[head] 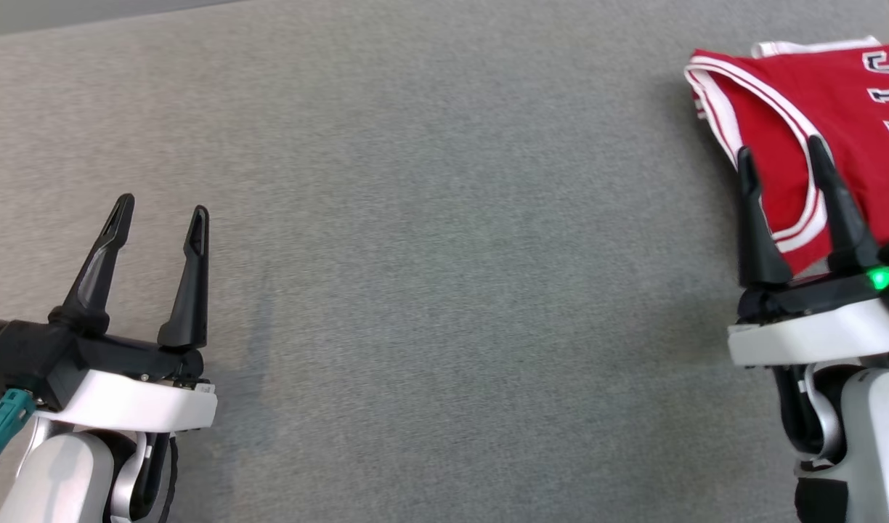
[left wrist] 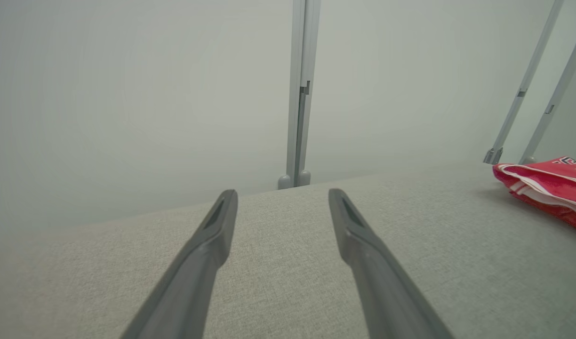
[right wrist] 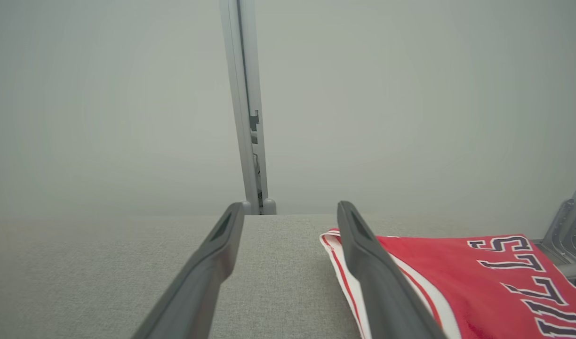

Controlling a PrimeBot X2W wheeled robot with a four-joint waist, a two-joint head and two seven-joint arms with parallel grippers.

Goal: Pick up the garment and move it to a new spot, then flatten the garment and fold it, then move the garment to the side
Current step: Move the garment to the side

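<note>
Matt woven tabletop [head: 444,290], smooth cloth garment [head: 815,102]

Bare robot test booth, more lab than home
A wide grey fabric-covered surface [head: 444,290] ends at plain pale wall panels [left wrist: 128,84], joined by an upright grey metal post [left wrist: 301,94]; 2 slanted metal struts [left wrist: 523,89] stand at one side.

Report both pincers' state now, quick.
Left pincer: open, holding nothing.
Right pincer: open, holding nothing, at the red jersey edge.
</note>
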